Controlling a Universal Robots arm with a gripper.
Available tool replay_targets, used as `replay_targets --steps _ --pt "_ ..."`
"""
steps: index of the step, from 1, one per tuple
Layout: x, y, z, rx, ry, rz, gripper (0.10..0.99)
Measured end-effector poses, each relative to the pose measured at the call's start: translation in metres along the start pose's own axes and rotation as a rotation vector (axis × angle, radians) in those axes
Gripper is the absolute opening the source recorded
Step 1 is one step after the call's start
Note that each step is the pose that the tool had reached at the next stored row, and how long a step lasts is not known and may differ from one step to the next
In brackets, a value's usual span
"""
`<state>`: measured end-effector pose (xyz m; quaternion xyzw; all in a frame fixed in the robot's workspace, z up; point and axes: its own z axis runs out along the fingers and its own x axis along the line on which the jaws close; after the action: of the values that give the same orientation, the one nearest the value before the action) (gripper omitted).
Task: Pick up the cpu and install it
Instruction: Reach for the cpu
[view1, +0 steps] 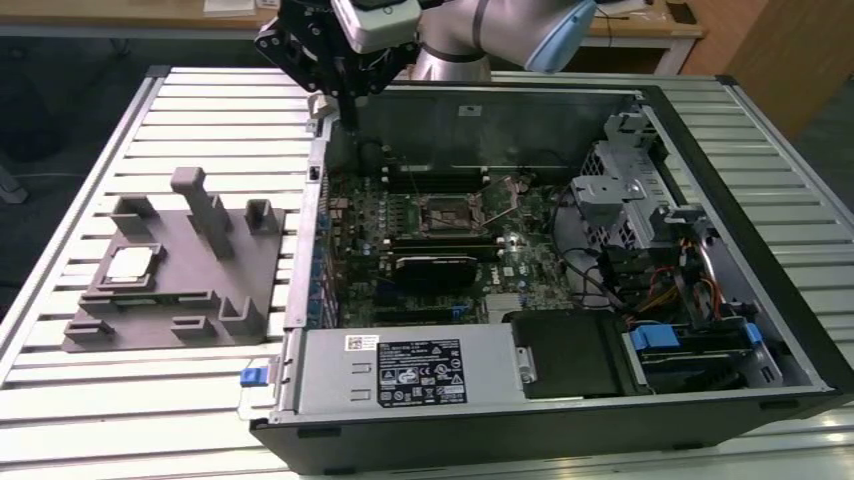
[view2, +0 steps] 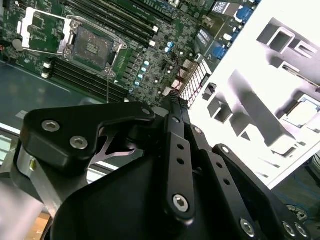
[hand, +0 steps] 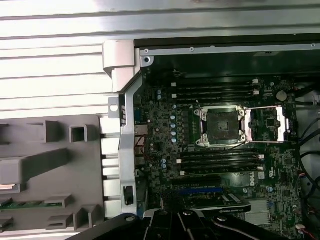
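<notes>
While it hangs closed, end effector (view2: 175, 101) holds nothing.

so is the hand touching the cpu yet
Apart. The exterior view shows the hand up at the edge of the computer case, while the cpu lies in the grey fixture outside it.
</notes>
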<state>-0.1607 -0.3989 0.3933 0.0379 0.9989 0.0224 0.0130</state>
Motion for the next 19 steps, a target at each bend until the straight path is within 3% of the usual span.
replay_targets --steps 19 --pt "0.0186 -0.0014 -0.0005 0.000 0.0000 0.000 0.106"
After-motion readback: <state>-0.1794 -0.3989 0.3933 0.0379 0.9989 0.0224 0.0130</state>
